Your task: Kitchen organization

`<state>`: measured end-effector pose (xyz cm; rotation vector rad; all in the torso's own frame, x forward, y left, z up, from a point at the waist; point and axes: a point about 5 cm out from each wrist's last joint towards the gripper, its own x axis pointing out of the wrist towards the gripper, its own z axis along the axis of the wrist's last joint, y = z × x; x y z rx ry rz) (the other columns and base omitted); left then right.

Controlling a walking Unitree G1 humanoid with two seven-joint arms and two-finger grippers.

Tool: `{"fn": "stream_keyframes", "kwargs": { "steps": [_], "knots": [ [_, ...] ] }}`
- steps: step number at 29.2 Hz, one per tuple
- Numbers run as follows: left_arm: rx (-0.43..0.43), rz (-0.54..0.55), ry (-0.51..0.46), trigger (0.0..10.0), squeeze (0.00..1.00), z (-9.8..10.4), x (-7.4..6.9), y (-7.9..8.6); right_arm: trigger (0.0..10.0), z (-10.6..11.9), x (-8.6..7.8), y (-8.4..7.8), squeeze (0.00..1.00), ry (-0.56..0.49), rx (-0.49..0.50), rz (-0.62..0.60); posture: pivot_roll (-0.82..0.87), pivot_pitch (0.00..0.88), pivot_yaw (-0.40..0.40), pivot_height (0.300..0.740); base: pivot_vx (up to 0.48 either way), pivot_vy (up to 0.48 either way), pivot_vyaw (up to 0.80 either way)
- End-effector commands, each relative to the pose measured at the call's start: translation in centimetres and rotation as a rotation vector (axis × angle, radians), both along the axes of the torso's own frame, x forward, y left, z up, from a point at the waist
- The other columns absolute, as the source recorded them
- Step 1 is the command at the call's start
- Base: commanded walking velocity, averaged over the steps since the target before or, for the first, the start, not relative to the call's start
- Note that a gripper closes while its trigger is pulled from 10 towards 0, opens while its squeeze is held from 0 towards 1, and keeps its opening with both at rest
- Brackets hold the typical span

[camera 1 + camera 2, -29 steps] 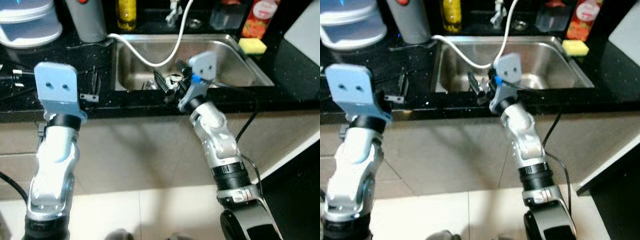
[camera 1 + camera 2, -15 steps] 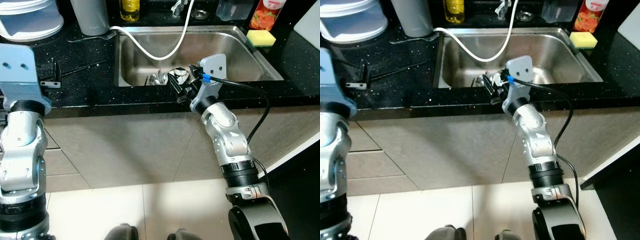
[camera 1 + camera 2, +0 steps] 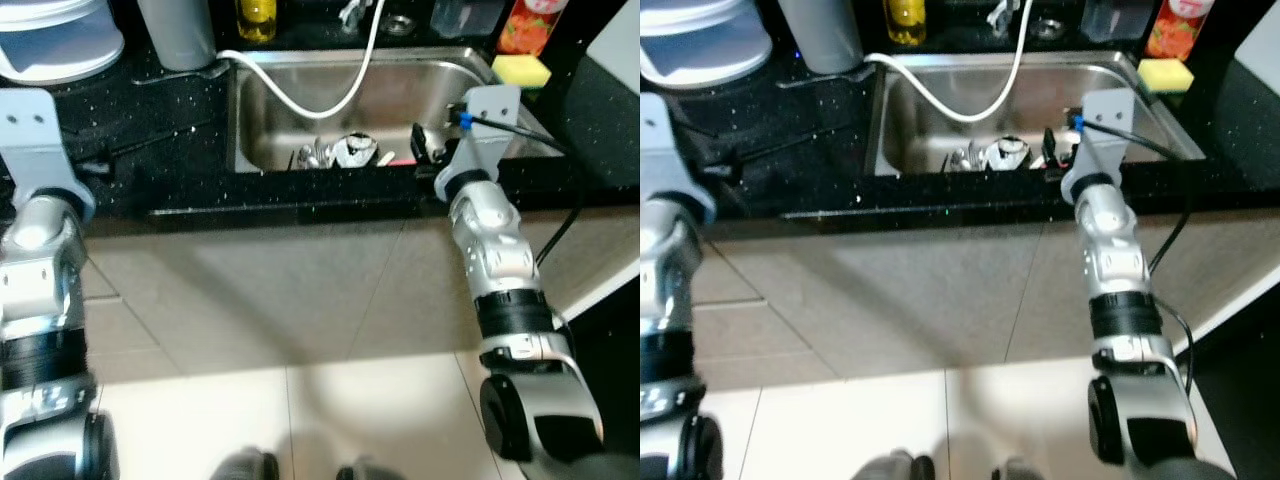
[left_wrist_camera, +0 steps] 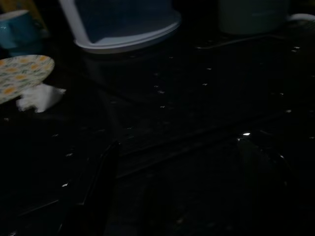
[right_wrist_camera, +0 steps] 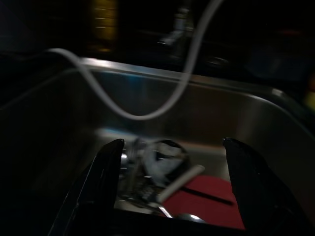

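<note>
Steel sink (image 3: 300, 100) holding jumbled silver utensils (image 3: 335, 153), right gripper (image 5: 172, 191) above, fingers spread, left gripper's spread unclear

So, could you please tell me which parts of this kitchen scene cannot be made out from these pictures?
- Pile of metal utensils in the steel sink: the near sink wall cuts it off in the eye views; dim and blurred in the right wrist view.
- Red flat item: too dark to identify.
- Orange-labelled bottle: cropped by the top edge.
- Left gripper: fingers lost in shadow.

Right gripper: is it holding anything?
No, the right gripper is open and empty above the sink.
</note>
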<state>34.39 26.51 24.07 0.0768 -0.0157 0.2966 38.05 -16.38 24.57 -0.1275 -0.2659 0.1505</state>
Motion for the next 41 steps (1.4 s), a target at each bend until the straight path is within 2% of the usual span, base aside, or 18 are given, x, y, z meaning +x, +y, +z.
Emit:
{"fn": "stream_keyframes", "kwargs": {
  "steps": [1,5,6,8,9,11,15,16,17,20,22,23,27,28,29,32,38,41],
  "knots": [
    [-0.004,0.004,0.011,10.0,0.00,-0.3,0.4,-0.1,10.0,1.0,0.2,0.3,0.00,-0.040,-0.004,0.024,0.12,0.049,0.018,0.740,0.000,0.000,0.00],
    [-0.024,-0.009,0.019,10.0,0.00,0.0,0.7,0.8,10.0,1.3,0.6,0.7,0.00,-0.056,0.015,0.010,0.10,0.043,0.037,0.740,0.000,0.000,0.00],
    [-0.047,-0.019,0.017,10.0,0.00,0.4,1.0,1.5,10.0,1.6,0.6,1.0,0.00,-0.071,0.036,0.009,0.10,0.048,0.042,0.740,0.000,0.000,0.00],
    [-0.047,-0.019,0.017,10.0,0.00,0.4,1.0,1.5,10.0,1.6,0.6,1.0,0.00,-0.071,0.036,0.009,0.10,0.048,0.042,0.740,0.000,0.000,0.00],
    [-0.103,-0.037,0.011,10.0,0.00,1.1,2.0,2.5,10.0,1.9,0.1,1.2,0.00,-0.100,0.057,0.023,0.08,0.057,0.054,0.740,0.000,0.000,0.00],
    [-0.126,-0.030,-0.001,10.0,0.00,1.5,2.7,2.9,10.0,1.8,-0.3,1.2,0.00,-0.112,0.061,0.032,0.06,0.057,0.060,0.740,0.000,0.000,0.00],
    [-0.165,-0.010,-0.021,10.0,0.00,1.8,3.1,3.2,10.0,1.7,-0.6,1.1,0.00,-0.117,0.060,0.033,0.04,0.057,0.074,0.740,0.000,0.000,0.00],
    [-0.221,0.002,-0.028,10.0,0.00,1.7,3.4,3.2,10.0,1.8,-0.8,0.9,0.00,-0.125,0.061,0.032,0.03,0.060,0.079,0.740,0.000,0.000,0.00],
    [-0.221,0.002,-0.028,10.0,0.00,1.7,3.4,3.2,10.0,1.8,-0.8,0.9,0.00,-0.125,0.061,0.032,0.03,0.060,0.079,0.740,0.000,0.000,0.00],
    [-0.244,0.021,-0.003,10.0,0.00,1.0,3.9,2.5,10.0,1.8,-1.1,0.4,0.00,-0.139,0.062,0.018,0.01,0.064,0.084,0.740,0.000,0.000,0.00],
    [-0.183,-0.063,0.001,10.0,0.00,0.9,4.2,0.5,10.0,1.7,-1.3,0.1,0.00,-0.144,0.062,0.010,0.01,0.067,0.085,0.740,0.000,0.000,0.00],
    [-0.188,-0.106,0.000,10.0,0.00,0.7,4.4,-0.3,10.0,1.7,-1.3,0.1,0.00,-0.143,0.062,0.009,0.01,0.067,0.085,0.740,0.000,0.000,0.00],
    [-0.235,-0.096,0.009,10.0,0.00,-0.2,4.2,-0.5,10.0,1.5,-1.4,0.2,0.00,-0.141,0.063,0.010,0.01,0.065,0.087,0.740,0.000,0.000,0.00],
    [-0.204,-0.003,0.002,10.0,0.00,-0.5,3.8,1.0,10.0,1.6,-1.5,0.4,0.00,-0.144,0.066,0.017,0.01,0.067,0.087,0.740,0.000,0.000,0.00],
    [-0.204,-0.003,0.002,10.0,0.00,-0.5,3.8,1.0,10.0,1.6,-1.5,0.4,0.00,-0.144,0.066,0.017,0.01,0.067,0.087,0.740,0.000,0.000,0.00],
    [-0.132,0.110,-0.030,10.0,0.00,-0.2,2.9,3.3,10.0,1.7,-1.7,0.5,0.00,-0.150,0.071,0.026,0.02,0.073,0.083,0.740,0.000,0.000,0.00],
    [-0.122,0.165,-0.074,10.0,0.00,0.5,2.1,5.2,10.0,1.5,-1.8,0.7,0.00,-0.140,0.075,0.035,0.03,0.096,0.078,0.740,0.000,0.000,0.00],
    [-0.178,0.171,-0.088,10.0,0.00,0.5,1.9,5.6,10.0,1.5,-2.0,0.9,0.00,-0.141,0.079,0.042,0.02,0.115,0.079,0.740,0.000,0.000,0.00]
  ]
}}
